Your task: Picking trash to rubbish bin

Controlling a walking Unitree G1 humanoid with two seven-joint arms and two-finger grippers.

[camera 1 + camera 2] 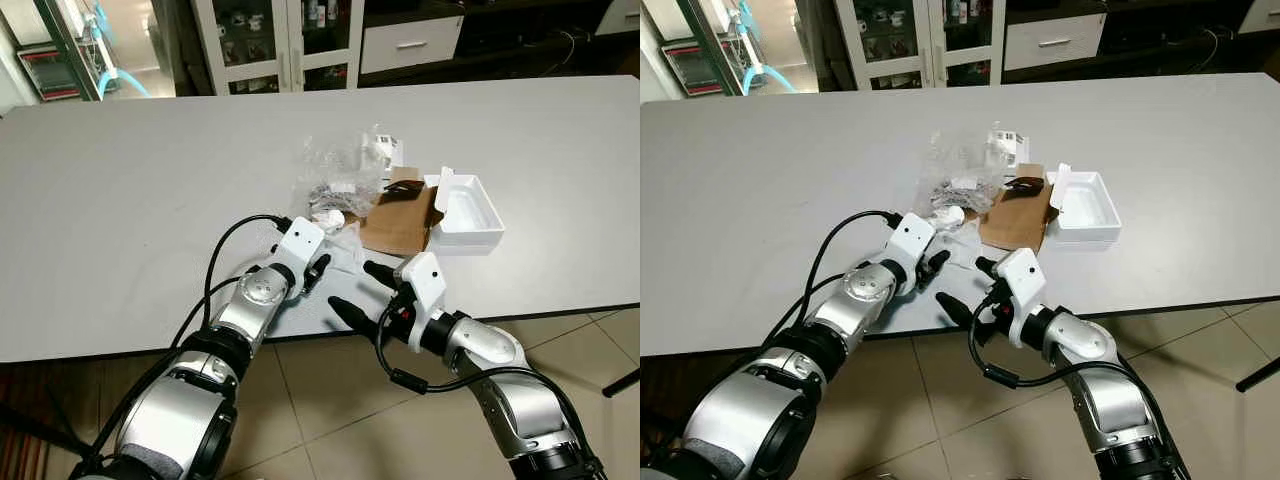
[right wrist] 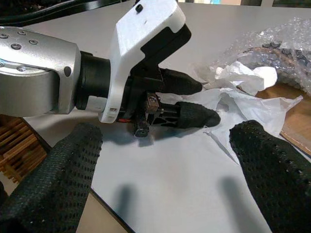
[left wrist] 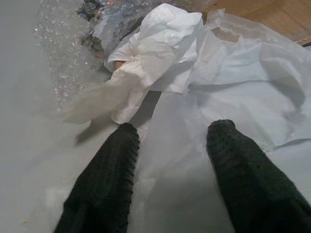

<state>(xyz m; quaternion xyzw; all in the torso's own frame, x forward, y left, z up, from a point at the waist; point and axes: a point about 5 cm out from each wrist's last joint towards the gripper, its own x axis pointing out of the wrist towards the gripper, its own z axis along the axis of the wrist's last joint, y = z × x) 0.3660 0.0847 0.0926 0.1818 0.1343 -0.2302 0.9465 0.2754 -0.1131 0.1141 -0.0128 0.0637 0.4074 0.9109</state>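
Observation:
A heap of trash lies mid-table: clear bubble wrap [image 1: 335,165], a crumpled white paper [image 3: 160,43], a thin white plastic sheet [image 3: 194,121], brown cardboard [image 1: 400,220] and a white box [image 1: 465,210]. My left gripper [image 1: 320,268] is low over the near edge of the plastic sheet, open, with its fingers [image 3: 112,174] straddling the sheet and nothing between them. Just to its right, my right gripper [image 1: 352,286] hovers at the table's front edge, open and empty. In the right wrist view it looks across at the left gripper [image 2: 204,102].
The grey table [image 1: 120,200] is bare to the left and right of the heap. A small black item [image 1: 400,186] lies on the cardboard. Cabinets [image 1: 280,40] stand beyond the far edge, and tiled floor [image 1: 340,400] lies below the near edge.

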